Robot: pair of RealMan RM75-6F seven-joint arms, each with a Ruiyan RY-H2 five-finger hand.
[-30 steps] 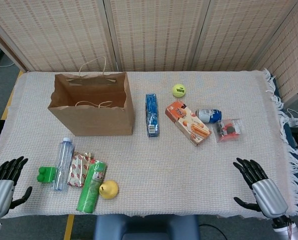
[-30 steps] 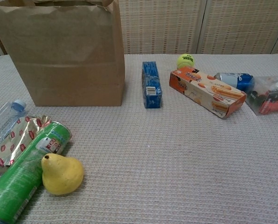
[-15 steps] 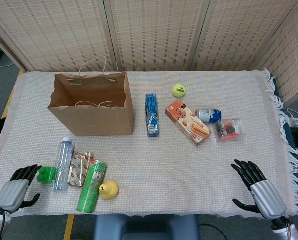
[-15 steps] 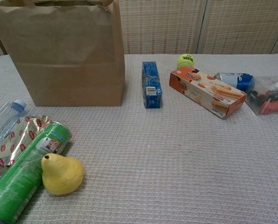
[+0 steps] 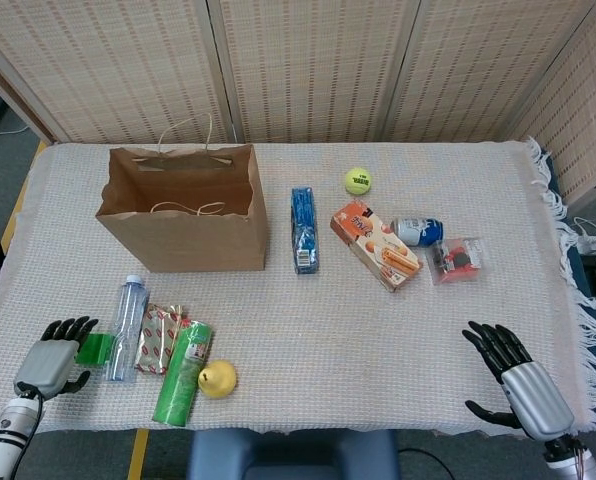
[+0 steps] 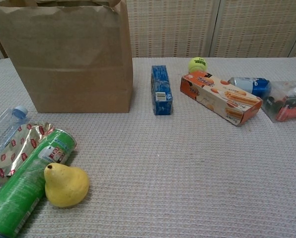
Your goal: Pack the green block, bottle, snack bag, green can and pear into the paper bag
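Left hand point(image 5: 53, 358) has come in from the table's left edge and now sits right against the green block point(image 5: 96, 348). Fingers point(image 5: 70, 326) are spread over the block's left side; can't tell whether they actually have it. Right hand point(image 5: 513, 377) hasn't shifted: near the front right corner of the table point(image 5: 378, 330), fingers apart, holding nothing. Neither hand shows in the chest view.

Task items, all lying on the cloth at front left:
- bottle point(image 5: 127, 325) just right of the block, cap pointing toward the paper bag point(image 5: 188, 225)
- snack bag point(image 5: 158, 338) between the bottle and the green can point(image 5: 183, 372), touching both as far as I can tell
- green can on its side, long axis running front to back
- pear point(image 5: 217, 378) against the can's right side, stem up in the chest view

Paper bag stands upright and open at back left, handles up, with none of the items inside.

Other stuff, right of the bag:
- blue box point(image 5: 303, 229) just beside it
- tennis ball point(image 5: 357, 180) further back
- orange box point(image 5: 375, 243) lying at an angle
- blue can point(image 5: 417, 231) just beside its right end
- clear pouch point(image 5: 456, 259) with red and black bits, near the blue can
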